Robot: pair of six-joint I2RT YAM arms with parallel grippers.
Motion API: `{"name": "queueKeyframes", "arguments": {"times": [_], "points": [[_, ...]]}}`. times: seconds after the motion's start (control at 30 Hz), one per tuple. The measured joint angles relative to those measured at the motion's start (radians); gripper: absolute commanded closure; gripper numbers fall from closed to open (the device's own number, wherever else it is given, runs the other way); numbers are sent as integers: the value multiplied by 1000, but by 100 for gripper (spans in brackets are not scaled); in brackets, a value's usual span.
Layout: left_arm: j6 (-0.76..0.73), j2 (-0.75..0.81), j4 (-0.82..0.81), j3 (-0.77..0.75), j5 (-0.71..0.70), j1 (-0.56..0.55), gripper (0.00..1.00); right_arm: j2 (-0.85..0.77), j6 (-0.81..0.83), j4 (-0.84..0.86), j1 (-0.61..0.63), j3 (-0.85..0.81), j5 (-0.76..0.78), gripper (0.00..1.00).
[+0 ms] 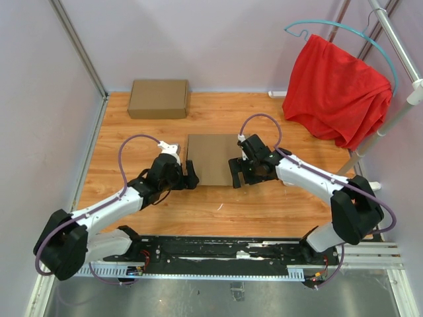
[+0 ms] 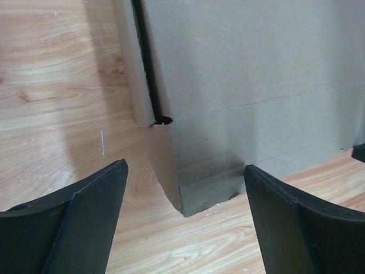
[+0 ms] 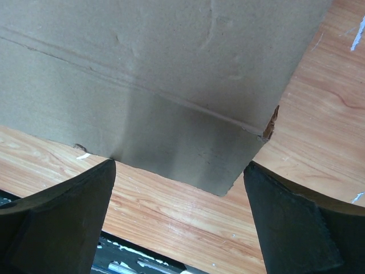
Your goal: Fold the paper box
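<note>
The paper box (image 1: 213, 158) lies in the middle of the wooden counter (image 1: 277, 205), as a flat brown rectangle with low side walls; on its left side a seam between wall and top gapes a little. The left pincer (image 1: 190, 178) stands at the near left corner of the box and the right pincer (image 1: 236, 173) at the near right corner; both are spread wide and grip nothing. In each wrist view a corner of the box sits between the two black fingers (image 2: 85, 222); the fingers seem not to touch the cardboard, but the top view is too coarse to be sure. A second box (image 1: 158, 99) rests at the back left, well apart; a red cloth (image 1: 337, 89) hangs at the right.
</note>
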State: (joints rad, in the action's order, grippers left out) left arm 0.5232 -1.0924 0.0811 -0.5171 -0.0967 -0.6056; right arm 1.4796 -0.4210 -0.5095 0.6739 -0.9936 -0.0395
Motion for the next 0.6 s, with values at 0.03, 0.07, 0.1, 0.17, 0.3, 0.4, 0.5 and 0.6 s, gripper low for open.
{"name": "queueKeyframes", "arguments": {"times": [0.03, 0.07, 0.1, 0.17, 0.3, 0.4, 0.5, 0.6], "points": [[0, -16, -1, -3, -3, 0, 11, 7, -1, -2, 0, -1, 2, 7], [0, -40, -2, -10, -4, 0, 11, 12, -2, -3, 0, -1, 5, 7], [0, -56, -5, -13, -4, 0, 12, 14, -2, -7, 0, -1, 6, 8], [0, -83, -8, -24, -3, 0, 12, 13, -3, -12, 0, -1, 6, 8], [0, -91, -24, -28, 2, 0, 12, 6, -2, -13, -1, -1, -6, 9], [0, -86, -30, -29, 5, 0, 12, -4, -2, -15, -1, -1, -29, 10], [0, -78, -35, -29, 6, 0, 12, -14, -2, -16, -1, -2, -48, 10], [0, -77, -35, -29, 9, 0, 12, -14, -2, -20, -1, -9, -55, 10]]}}
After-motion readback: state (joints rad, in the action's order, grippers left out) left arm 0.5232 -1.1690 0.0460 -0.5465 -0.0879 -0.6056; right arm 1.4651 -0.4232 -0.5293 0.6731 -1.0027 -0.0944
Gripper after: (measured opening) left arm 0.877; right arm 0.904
